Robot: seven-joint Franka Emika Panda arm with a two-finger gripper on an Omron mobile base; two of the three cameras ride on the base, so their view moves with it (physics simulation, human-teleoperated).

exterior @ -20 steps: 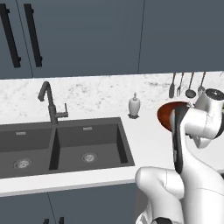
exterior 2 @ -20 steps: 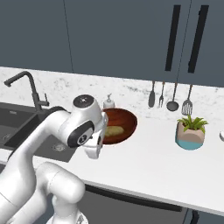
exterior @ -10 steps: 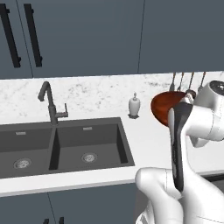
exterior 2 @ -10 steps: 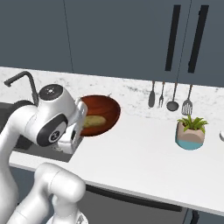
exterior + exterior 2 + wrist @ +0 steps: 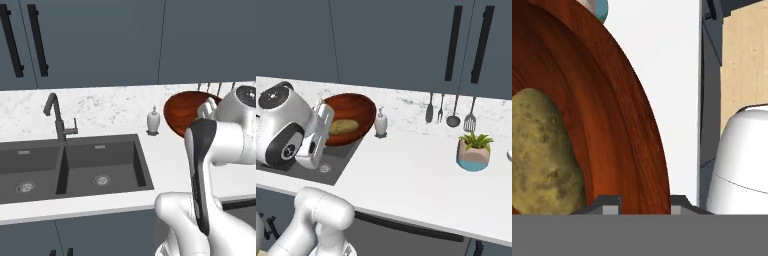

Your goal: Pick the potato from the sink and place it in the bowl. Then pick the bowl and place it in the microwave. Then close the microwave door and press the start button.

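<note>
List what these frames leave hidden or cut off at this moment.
- Gripper: hand view's bottom edge crops all but its fingertips, at the bowl rim.
- Potato: left edge crops it.
- Bowl's right part, left base view: behind the arm.
- Sink, right base view: mostly behind the arm.

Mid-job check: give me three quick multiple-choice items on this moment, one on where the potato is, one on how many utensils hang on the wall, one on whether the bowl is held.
1. Where is the potato?
A. In the sink basin
B. Inside the bowl
C. On the counter by the plant

2. How many utensils hang on the wall past the soap dispenser?
A. Two
B. Four
C. Six

3. What state is the bowl in?
A. Gripped at its rim and tilted
B. Flat on the counter, untouched
C. Upside down in the sink

Answers: 1 B, the potato lies against the bowl's inner wall. 2 B, four handles hang side by side. 3 A, the fingers straddle the rim, and the bowl stands tilted above the sink.
</note>
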